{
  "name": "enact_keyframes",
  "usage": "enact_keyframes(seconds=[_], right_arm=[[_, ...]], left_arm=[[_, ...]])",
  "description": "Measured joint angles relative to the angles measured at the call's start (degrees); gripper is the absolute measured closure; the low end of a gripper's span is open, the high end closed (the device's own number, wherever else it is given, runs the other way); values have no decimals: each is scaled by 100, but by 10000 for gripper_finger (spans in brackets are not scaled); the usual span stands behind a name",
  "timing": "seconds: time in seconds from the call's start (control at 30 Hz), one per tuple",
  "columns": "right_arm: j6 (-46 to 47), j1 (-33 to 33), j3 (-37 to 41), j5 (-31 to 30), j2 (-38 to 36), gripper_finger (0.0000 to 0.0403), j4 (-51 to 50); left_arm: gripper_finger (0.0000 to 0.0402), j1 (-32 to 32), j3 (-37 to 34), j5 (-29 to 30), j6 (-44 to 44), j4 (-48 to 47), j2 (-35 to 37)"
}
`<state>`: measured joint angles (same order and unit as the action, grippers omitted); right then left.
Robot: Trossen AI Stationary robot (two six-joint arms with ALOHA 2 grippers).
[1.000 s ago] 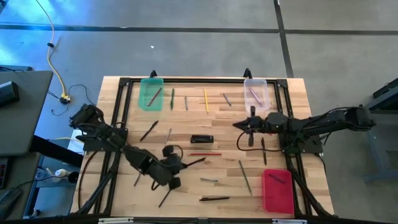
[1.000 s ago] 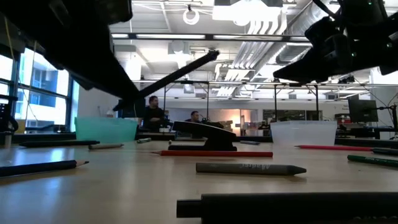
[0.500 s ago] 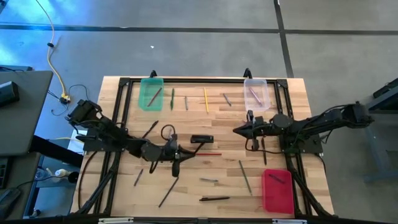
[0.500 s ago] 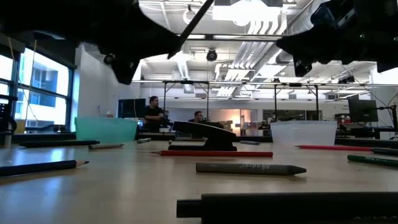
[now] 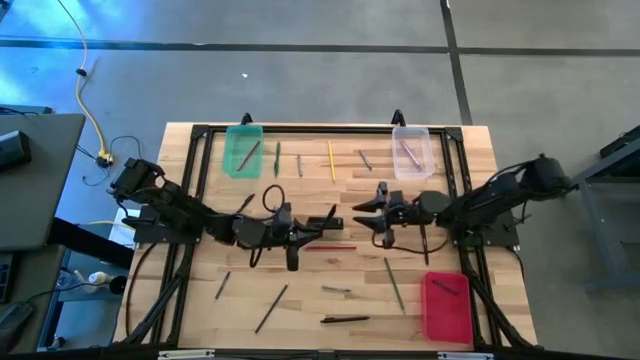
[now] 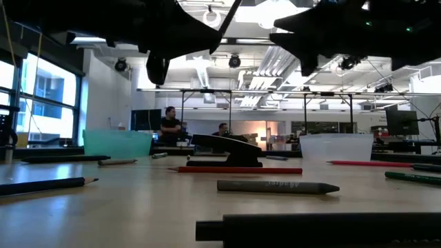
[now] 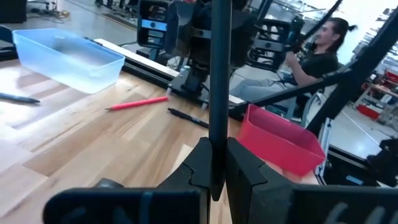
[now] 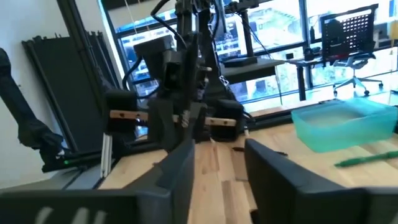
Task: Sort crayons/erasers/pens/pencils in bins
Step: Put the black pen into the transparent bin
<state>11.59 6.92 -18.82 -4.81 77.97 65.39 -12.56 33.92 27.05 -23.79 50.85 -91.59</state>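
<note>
- When you look down from above, where is the thing being sorted?
- It is a dark pen [image 5: 322, 223]; the left gripper [image 5: 297, 238] has its jaws shut tight on one end, over the middle of the table [image 5: 300, 310]; the pen's free end points up on a slant, and the right gripper [image 5: 368, 213] is just beside it with its jaws spread and nothing in them.
- And from low down at the table top?
- Both arms hang as dark shapes up high; the pen sticks up on a slant, well off the wood; I cannot make out the jaws there.
- What does the left wrist see?
- The pen stands upright, crosswise to its own pinched jaws; the red bin [image 7: 280, 140] and the clear bin [image 7: 68, 53] sit beyond.
- And the right wrist?
- Its two fingers [image 8: 177, 171] stand wide apart; the left arm is right in front; the green bin [image 8: 339, 124] is off to one side.
- So what matters for the next move?
- I think it is a hand-over; the pen sticks up crosswise between the two grippers, so the right jaws need to close on the free end; the right arm is the nearer one to the clear and red bins.
</note>
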Motion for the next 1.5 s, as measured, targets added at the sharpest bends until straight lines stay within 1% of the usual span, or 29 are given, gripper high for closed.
enact_keyframes(seconds=[0.13,0.27,0.5,0.67,0.73,0.83,1.0,1.17,1.23,1.37,1.5], right_arm=[[50,0,-475,75,455,234,-1],[125,0,-895,125,853,216,0],[21,135,-1477,274,1322,212,22],[-170,225,-1689,270,1477,213,24],[-202,225,-1708,253,1483,220,7],[-204,225,-1708,137,1483,246,3],[-203,223,-1708,119,1483,314,0],[-249,223,-1708,140,1483,385,0],[-279,221,-1708,143,1483,392,0],[-308,221,-1708,146,1483,376,2],[-372,214,-1708,158,1423,375,-2]], left_arm=[[396,-4,1,0,-2,9,0],[396,-7,1,21,-5,7,0],[396,-7,1,24,-4,7,0],[396,-9,1,25,-4,4,0],[396,-11,1,26,-2,4,0],[396,-14,1,38,-6,2,0],[395,-26,4,7,-2,2,0],[376,-32,4,-141,9,-16,0],[364,-49,4,-121,0,-29,0],[337,-96,4,-87,16,-50,0],[313,-94,3,-179,224,-104,54]])
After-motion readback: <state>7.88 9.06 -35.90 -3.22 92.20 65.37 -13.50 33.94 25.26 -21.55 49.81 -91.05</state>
